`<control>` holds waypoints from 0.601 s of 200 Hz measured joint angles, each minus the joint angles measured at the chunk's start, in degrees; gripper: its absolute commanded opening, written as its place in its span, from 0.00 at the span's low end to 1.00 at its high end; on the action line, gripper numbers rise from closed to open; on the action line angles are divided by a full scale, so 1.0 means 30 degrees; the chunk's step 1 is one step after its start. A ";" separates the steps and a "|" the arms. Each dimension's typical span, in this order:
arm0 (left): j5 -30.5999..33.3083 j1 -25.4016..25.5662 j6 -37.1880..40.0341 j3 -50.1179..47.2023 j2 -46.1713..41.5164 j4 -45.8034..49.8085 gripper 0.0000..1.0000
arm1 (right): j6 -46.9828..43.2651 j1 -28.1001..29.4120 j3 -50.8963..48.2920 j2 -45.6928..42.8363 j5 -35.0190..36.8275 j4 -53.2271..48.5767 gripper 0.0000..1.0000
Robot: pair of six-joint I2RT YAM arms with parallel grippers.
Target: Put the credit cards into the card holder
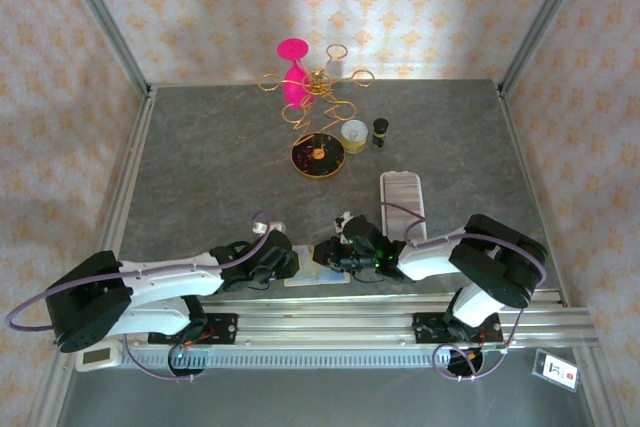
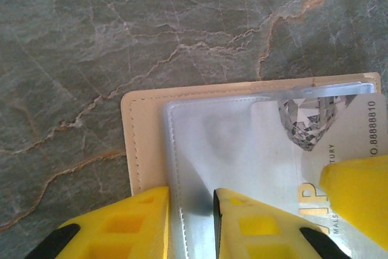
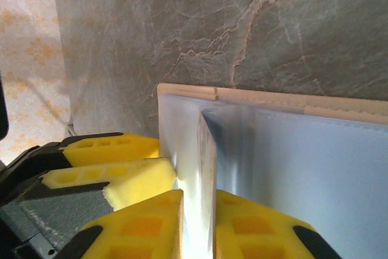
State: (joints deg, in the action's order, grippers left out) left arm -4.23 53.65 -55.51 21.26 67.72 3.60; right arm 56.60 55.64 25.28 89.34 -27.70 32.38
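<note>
Noting credit card (image 2: pixel 339 131) lies lengthwise, its bare end sticking out of the card holder's (image 2: pixel 142 144) clear sleeve (image 2: pixel 224 150) toward my right gripper (image 3: pixel 199 201), which has that sleeve's raised edge between its fingers; left gripper (image 2: pixel 191 201) slightly spread.

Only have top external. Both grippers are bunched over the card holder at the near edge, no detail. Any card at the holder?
Observer: Yes. Left wrist view: a pale card with a diamond print shows through the card holder's clear sleeve.
Operator: What's the right gripper on?
Observer: Right wrist view: a clear flap stands upright off the holder, between the fingers of the right gripper. Can't tell whether they clamp it.
Operator: Left one?
Observer: The left gripper has its fingers slightly apart, tips down at the sleeve's edge, by the holder's beige border.
</note>
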 measured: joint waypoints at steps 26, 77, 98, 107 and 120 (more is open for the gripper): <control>0.0007 0.0000 -0.0044 -0.0124 -0.0270 0.0000 0.26 | -0.0510 0.0066 0.0299 -0.0197 0.0714 -0.1384 0.31; 0.0000 0.0000 -0.0044 -0.0284 -0.0466 0.0000 0.26 | -0.1479 0.0087 0.0838 -0.1909 0.2295 -0.4517 0.42; 0.0000 0.0000 -0.0044 -0.0284 -0.0466 0.0000 0.26 | -0.1683 0.0087 0.0896 -0.2018 0.2484 -0.5180 0.38; 0.0000 0.0000 -0.0044 -0.0284 -0.0466 0.0000 0.26 | -0.1800 0.0087 0.0896 -0.2018 0.2470 -0.5391 0.35; 0.0000 0.0000 -0.0051 -0.0284 -0.0466 0.0000 0.25 | -0.1880 0.0087 0.0903 -0.1953 0.2455 -0.5515 0.31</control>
State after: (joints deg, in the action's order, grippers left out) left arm -4.23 53.65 -55.66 20.40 66.32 3.60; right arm 50.96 55.90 27.99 83.48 -20.34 15.84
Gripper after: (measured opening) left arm 0.257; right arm 0.346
